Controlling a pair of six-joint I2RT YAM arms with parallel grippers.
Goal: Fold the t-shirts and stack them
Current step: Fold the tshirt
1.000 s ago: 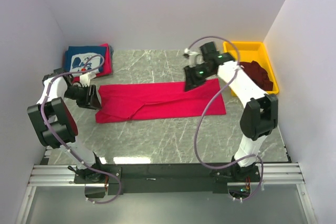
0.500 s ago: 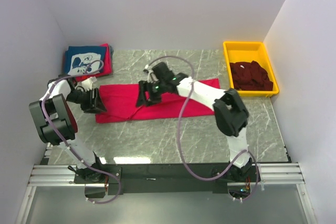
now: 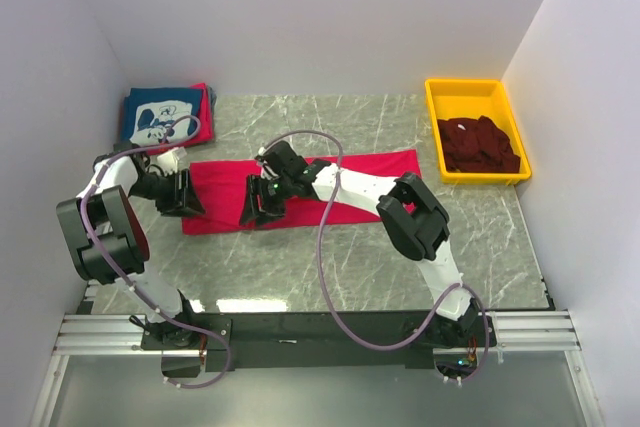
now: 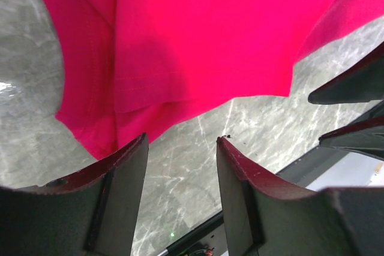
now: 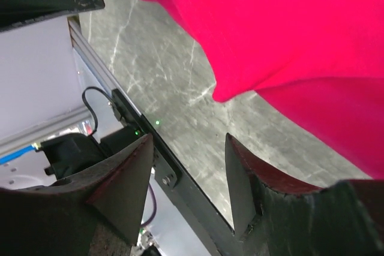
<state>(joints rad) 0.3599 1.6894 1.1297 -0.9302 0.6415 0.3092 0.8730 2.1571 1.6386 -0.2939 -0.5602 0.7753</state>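
The bright red t-shirt (image 3: 215,197) lay in a long strip on the marble table (image 3: 300,257), seemingly folded lengthwise. The left gripper (image 3: 185,195) at its left end and the right gripper (image 3: 255,205) nearby were both open and empty. A crosswise fold looked next, which would call for pinching an end.

The red t-shirt (image 3: 218,197) lies flat in a long band. The navy t-shirt (image 3: 160,115) sits folded back-left, maroon t-shirts (image 3: 480,144) heaped right
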